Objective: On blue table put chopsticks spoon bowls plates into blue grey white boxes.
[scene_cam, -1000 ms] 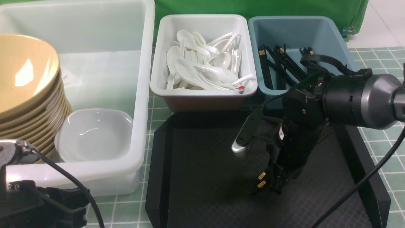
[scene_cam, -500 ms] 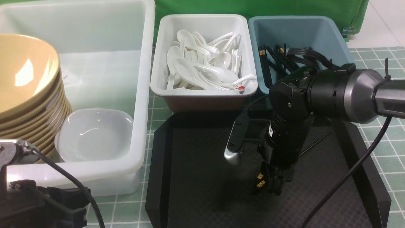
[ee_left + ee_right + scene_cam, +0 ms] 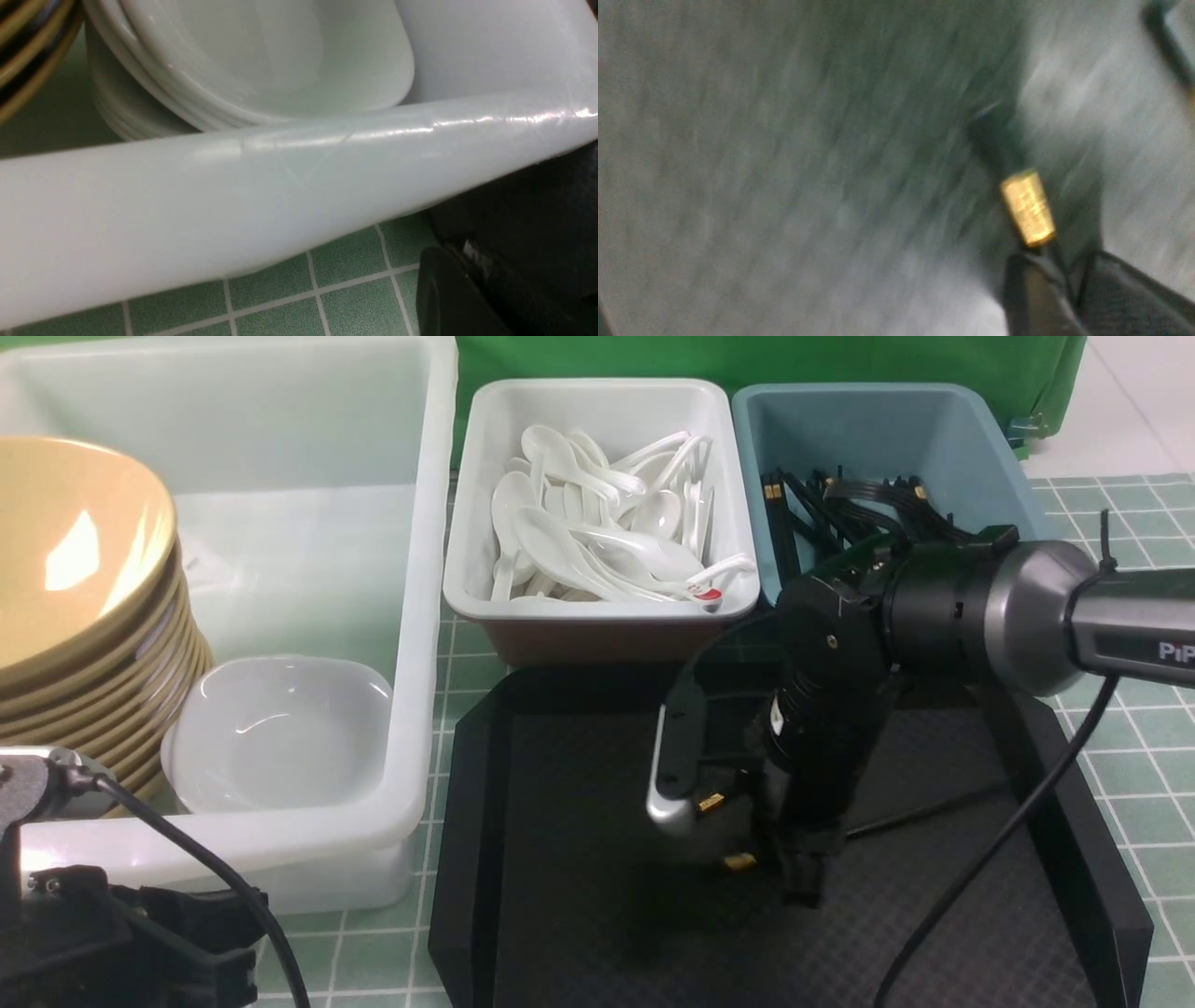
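My right gripper (image 3: 803, 877) hangs over the black tray (image 3: 560, 915), closing on black chopsticks with gold ends (image 3: 738, 861). Two gold ends stick out to the left; a thin shaft (image 3: 924, 812) runs out to the right. In the blurred right wrist view a gold end (image 3: 1027, 207) shows just beyond the closing gripper (image 3: 1073, 289). The blue-grey box (image 3: 990, 439) behind holds several black chopsticks (image 3: 822, 523). My left gripper (image 3: 448, 298) is low beside the big white box (image 3: 411, 616); its jaws are dark and unclear.
A white box (image 3: 597, 602) holds several white spoons (image 3: 597, 523). The big white box holds stacked yellow bowls (image 3: 75, 569) and white bowls (image 3: 280, 728); its rim (image 3: 280, 186) fills the left wrist view. The table has green tiles (image 3: 467, 663).
My right arm has moved left over the tray with the chopsticks. The gold ends have swung up and to the left. The left arm has not moved.
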Robot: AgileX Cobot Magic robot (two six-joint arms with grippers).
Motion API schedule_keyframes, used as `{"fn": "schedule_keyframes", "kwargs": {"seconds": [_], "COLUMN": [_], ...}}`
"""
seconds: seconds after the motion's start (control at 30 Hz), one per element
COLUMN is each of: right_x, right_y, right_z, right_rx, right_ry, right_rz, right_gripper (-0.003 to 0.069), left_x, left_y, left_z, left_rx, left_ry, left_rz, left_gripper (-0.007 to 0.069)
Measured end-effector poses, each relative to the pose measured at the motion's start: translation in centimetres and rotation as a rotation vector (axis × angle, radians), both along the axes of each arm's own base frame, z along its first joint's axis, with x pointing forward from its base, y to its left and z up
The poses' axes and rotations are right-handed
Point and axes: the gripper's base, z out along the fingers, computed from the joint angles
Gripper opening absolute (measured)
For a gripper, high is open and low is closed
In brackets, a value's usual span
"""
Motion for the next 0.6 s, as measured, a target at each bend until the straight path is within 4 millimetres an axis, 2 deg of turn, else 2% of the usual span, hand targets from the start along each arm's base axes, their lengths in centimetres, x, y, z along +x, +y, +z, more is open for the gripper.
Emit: {"fn": "schedule_keyframes", "kwargs": {"seconds": [0.03,0.17,0.27,0.37,0.43,0.47,0.5,0.57,0.6], "right_x": [0.2,0.4,0.7,0.9,1.5,1.7,3.0,5.0,5.5], "right_y": [0.3,1.1,1.7,1.5,0.6,0.4,-1.0,-2.7,-3.1], "right_z": [0.2,1.6,6.1,12.1,16.2,16.9,19.5,21.0,21.1], "right_rx": [0.019,0.078,0.158,0.264,0.366,0.388,0.472,0.544,0.555], "right_ry": [0.009,0.036,-0.026,-0.175,-0.342,-0.383,-0.554,-0.722,-0.751], "right_rz": [-0.015,-0.041,-0.037,-0.031,-0.045,-0.05,-0.096,-0.171,-0.191], "right_gripper": [0.0096,0.0087,0.0087,0.0087,0.0087,0.0087,0.0087,0.0087,0.0087], "left_x": [0.0,0.0,0.0,0.0,0.0,0.0,0.0,0.0,0.0], "left_y": [0.0,0.0,0.0,0.0,0.0,0.0,0.0,0.0,0.0], "left_z": [0.0,0.0,0.0,0.0,0.0,0.0,0.0,0.0,0.0], "left_rx": [0.0,0.0,0.001,0.001,0.003,0.003,0.003,0.004,0.005], "left_ry": [0.0,-0.001,-0.001,-0.001,-0.002,-0.002,-0.002,-0.003,-0.003], "left_rz": [0.0,-0.001,-0.002,-0.002,-0.004,-0.004,-0.004,-0.005,-0.006], "left_gripper": [0.0004,0.0004,0.0004,0.0004,0.0004,0.0004,0.0004,0.0004,0.0004]}}
